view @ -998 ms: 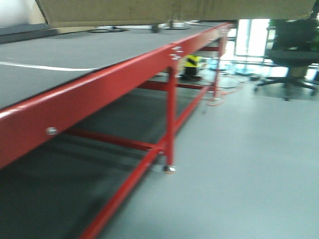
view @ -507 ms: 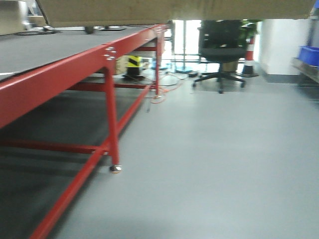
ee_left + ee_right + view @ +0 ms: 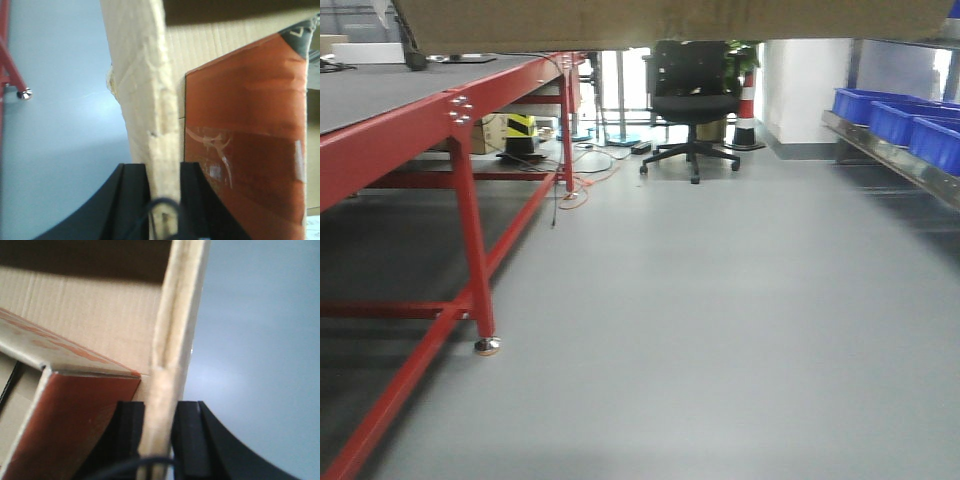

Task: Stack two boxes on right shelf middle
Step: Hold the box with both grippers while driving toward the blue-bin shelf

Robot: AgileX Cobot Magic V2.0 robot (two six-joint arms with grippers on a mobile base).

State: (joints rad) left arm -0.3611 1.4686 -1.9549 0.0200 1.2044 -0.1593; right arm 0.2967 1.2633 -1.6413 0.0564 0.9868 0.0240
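A brown cardboard box [image 3: 670, 20] hangs across the top of the front view, held off the floor. My left gripper [image 3: 163, 172] is shut on the box's left wall [image 3: 145, 100], one black finger on each side of the torn edge. My right gripper [image 3: 159, 410] is shut on the right wall [image 3: 177, 315] in the same way. An orange-brown flat item [image 3: 245, 125] lies inside the box, seen also in the right wrist view [image 3: 75, 425]. The steel shelf [image 3: 895, 160] runs along the right edge of the front view.
Blue plastic bins [image 3: 900, 115] sit on the shelf. A red-framed grey-topped table [image 3: 400, 140] lines the left side, with cables and a yellow-black object [image 3: 520, 130] under it. A black office chair [image 3: 692, 95] and a striped cone [image 3: 747, 100] stand ahead on the grey floor.
The front view has swung to the right: the red table and the chair slid left, and the shelf and the blue bins came into view. The box stays held at the top.
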